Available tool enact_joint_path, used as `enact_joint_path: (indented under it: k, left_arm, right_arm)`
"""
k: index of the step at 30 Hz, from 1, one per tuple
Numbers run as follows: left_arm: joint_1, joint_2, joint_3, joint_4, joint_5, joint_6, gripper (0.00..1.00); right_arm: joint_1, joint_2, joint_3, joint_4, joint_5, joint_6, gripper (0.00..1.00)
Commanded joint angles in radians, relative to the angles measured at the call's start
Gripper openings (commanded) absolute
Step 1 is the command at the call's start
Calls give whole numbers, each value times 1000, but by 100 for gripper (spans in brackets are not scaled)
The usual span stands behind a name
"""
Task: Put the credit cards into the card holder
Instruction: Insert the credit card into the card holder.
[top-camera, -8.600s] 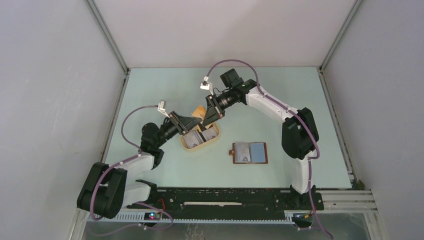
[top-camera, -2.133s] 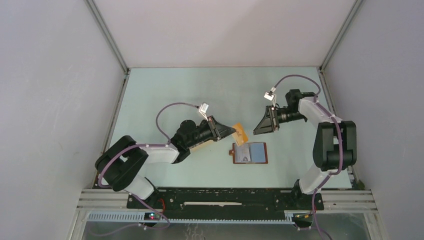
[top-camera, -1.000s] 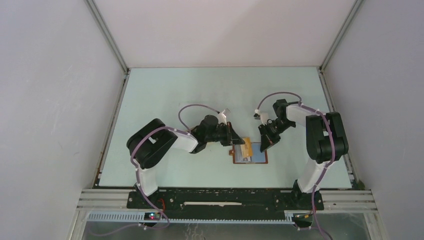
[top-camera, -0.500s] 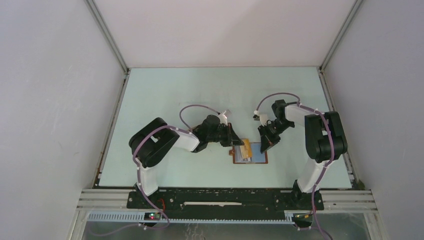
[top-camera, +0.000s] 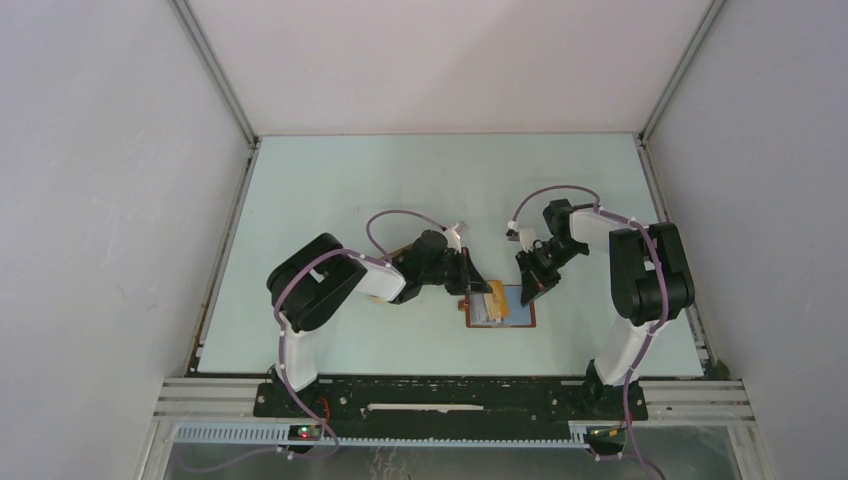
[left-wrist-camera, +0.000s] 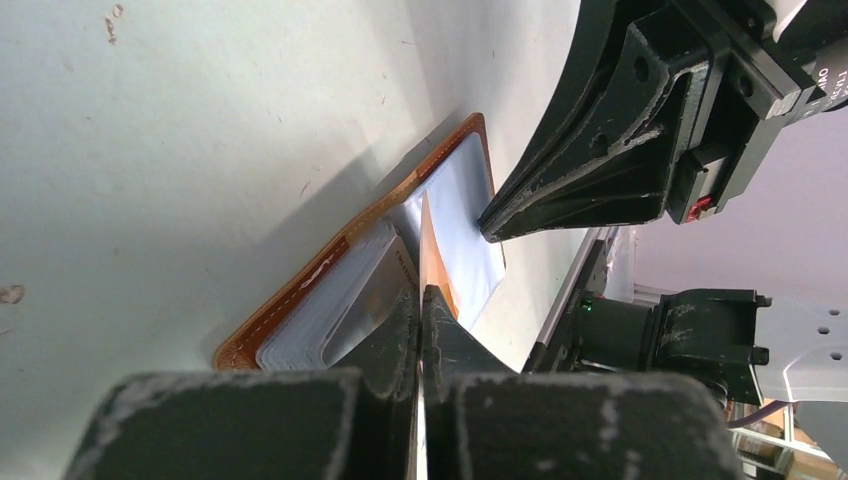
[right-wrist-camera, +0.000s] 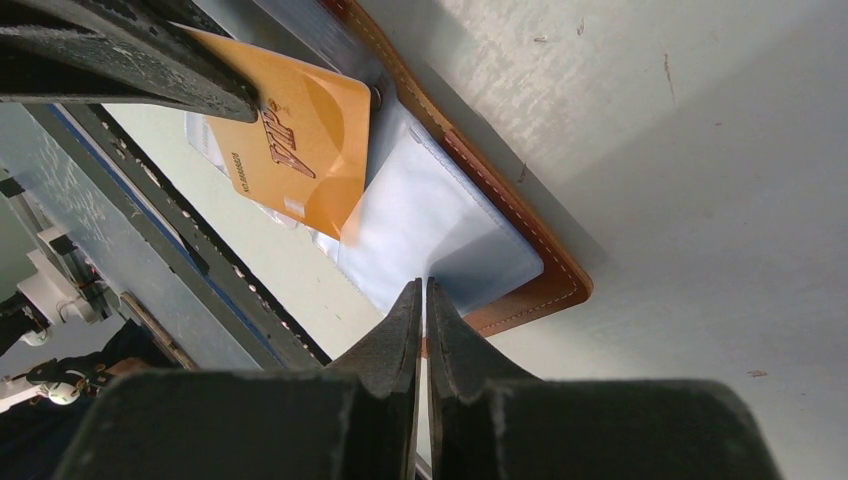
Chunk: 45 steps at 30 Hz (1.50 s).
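Note:
The card holder (top-camera: 512, 308) lies open on the table, brown leather outside with greyish pockets inside. My left gripper (top-camera: 476, 287) is shut on an orange credit card (top-camera: 494, 296), held tilted with its lower edge at the holder's middle fold. In the left wrist view the card (left-wrist-camera: 432, 250) shows edge-on between the fingers (left-wrist-camera: 421, 290), beside the holder's stacked pockets (left-wrist-camera: 340, 300). My right gripper (top-camera: 527, 295) is shut, its tips (right-wrist-camera: 422, 284) resting on the right pocket near the holder's brown rim (right-wrist-camera: 540, 300). The right wrist view shows the orange card (right-wrist-camera: 300, 140) face-on. Another card, a greyish one, shows in the holder's left pockets.
The two grippers (left-wrist-camera: 600, 160) face each other a few centimetres apart over the holder. My left arm (top-camera: 330, 280) stretches across the table's left middle and covers the tray. The metal rail (top-camera: 450, 395) runs along the near edge.
My left gripper has moved far right and down with the orange card, bringing it closer onto the holder. The right gripper has come down onto the holder's right half.

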Motion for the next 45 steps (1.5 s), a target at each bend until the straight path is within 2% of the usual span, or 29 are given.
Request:
enact_joint_path:
  k: [1,19,31,45]
  left_arm:
    - [-8,10,39,-15,-6,9,0]
    - [-12,31,55,-45,92,-78,0]
    - [-12,56,85,-80,99,-120,0]
    - [-9,95,135,-139,96,-98,0]
  right_arm:
    - [6,-1,13,7,6,12,10]
    - [11,3,19,7,9,12,10]
    - [13,1,19,9,8,13,10]
    - [13,0,17,10,7,14,10]
